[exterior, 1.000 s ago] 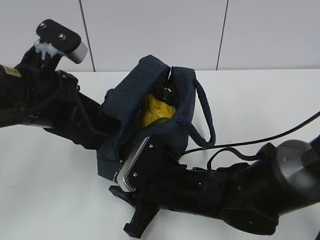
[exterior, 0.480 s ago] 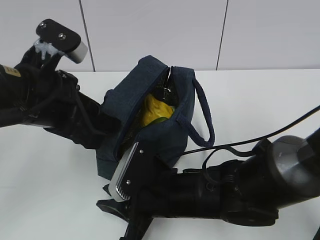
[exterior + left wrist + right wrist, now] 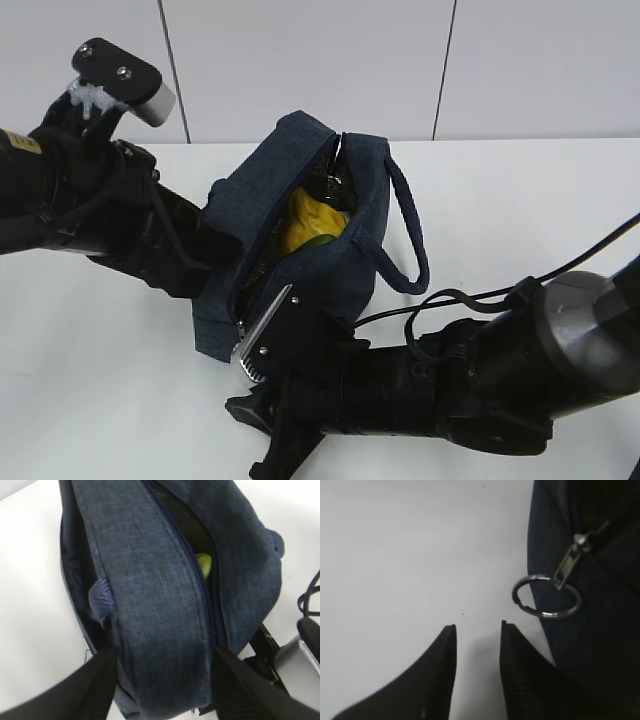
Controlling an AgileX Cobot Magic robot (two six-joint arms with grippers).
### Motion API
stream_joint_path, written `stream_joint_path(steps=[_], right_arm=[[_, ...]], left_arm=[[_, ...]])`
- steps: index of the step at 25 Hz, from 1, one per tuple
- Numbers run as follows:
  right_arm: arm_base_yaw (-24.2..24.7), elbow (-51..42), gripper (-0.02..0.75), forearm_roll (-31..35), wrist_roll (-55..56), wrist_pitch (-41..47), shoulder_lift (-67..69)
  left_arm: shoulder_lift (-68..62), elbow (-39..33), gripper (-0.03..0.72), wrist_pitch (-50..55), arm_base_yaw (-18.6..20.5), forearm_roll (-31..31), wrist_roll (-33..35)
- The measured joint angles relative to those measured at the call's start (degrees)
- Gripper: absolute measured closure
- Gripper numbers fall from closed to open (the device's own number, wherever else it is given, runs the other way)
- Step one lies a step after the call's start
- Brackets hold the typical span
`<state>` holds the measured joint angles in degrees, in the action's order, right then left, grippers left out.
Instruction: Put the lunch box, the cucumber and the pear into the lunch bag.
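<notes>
The navy lunch bag [image 3: 310,270] lies tilted on the white table with its top zipper partly open. The yellow pear [image 3: 305,222] shows inside, with a green patch under it that I cannot name. The lunch box and the cucumber are hidden. My left gripper [image 3: 165,680] is part open around one end of the lunch bag [image 3: 150,580], one finger on each side. My right gripper [image 3: 477,626] stands open and empty over the table at the bag's near end. The silver ring zip pull [image 3: 547,597] hangs just beyond its right fingertip, apart from it.
The left arm [image 3: 100,220] fills the left of the table and the right arm [image 3: 450,390] the front. A bag handle [image 3: 410,240] loops out to the right. A black cable [image 3: 560,265] runs across the right side. A white wall stands behind.
The right arm dipped down and to the left at the bag's near end, then came back close to where it was. The bag and the left arm have stayed still.
</notes>
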<state>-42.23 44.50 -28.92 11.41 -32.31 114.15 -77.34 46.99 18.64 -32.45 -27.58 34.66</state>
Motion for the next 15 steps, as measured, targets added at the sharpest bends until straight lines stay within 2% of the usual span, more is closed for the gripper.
stream_joint_path(steps=[8,15], right_arm=[[0.0,0.0,0.492,5.2,-1.0,0.1,0.0],[0.0,0.0,0.492,11.1,-7.8,0.1,0.0]], left_arm=[[0.0,0.0,0.323,0.0,0.0,0.0,0.0],[0.0,0.0,0.323,0.0,0.0,0.0,0.0]])
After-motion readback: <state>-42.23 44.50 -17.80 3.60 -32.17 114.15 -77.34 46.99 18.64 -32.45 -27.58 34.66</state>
